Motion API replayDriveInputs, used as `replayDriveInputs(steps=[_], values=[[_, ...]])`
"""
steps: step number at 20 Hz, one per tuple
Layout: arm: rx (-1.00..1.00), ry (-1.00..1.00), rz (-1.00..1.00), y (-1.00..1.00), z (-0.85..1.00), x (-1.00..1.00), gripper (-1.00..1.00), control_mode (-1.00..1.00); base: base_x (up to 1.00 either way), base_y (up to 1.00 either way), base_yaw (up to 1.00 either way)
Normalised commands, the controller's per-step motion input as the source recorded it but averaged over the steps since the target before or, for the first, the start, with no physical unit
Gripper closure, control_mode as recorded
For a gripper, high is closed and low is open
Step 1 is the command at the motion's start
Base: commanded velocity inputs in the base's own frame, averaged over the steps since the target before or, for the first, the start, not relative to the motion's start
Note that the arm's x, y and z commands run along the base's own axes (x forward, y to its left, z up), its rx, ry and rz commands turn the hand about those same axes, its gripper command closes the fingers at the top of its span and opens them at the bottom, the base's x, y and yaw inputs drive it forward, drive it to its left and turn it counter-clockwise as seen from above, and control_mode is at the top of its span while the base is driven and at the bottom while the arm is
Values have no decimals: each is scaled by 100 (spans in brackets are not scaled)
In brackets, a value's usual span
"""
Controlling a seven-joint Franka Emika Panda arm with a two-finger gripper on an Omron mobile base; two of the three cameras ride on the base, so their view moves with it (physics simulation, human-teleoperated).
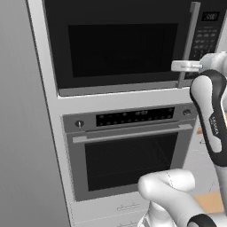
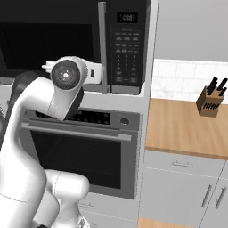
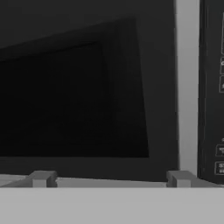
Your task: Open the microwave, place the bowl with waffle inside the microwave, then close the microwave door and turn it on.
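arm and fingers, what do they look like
The arm is glossy white with rounded links and black bands at the joints; one link bears small white lettering. A round grey cap covers a joint. The gripper has a pale hand and two small, blocky grey fingers.

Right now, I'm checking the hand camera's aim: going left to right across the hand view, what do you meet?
Dark window of the microwave door → vertical grey bar handle → dark keypad strip. The open gripper faces the door.
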Motion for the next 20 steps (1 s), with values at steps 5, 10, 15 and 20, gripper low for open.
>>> replayDriveInputs(steps=[5,10,15,20], values=[[0,0,-2,-78,0,-30,-100,-100,0,0,0],[-1,0,-2,-62,0,-13,-100,-100,0,0,0],[-4,0,-3,-42,-3,-2,-100,-100,0,0,0],[-4,-2,-1,-39,-20,0,-100,-100,0,0,0]])
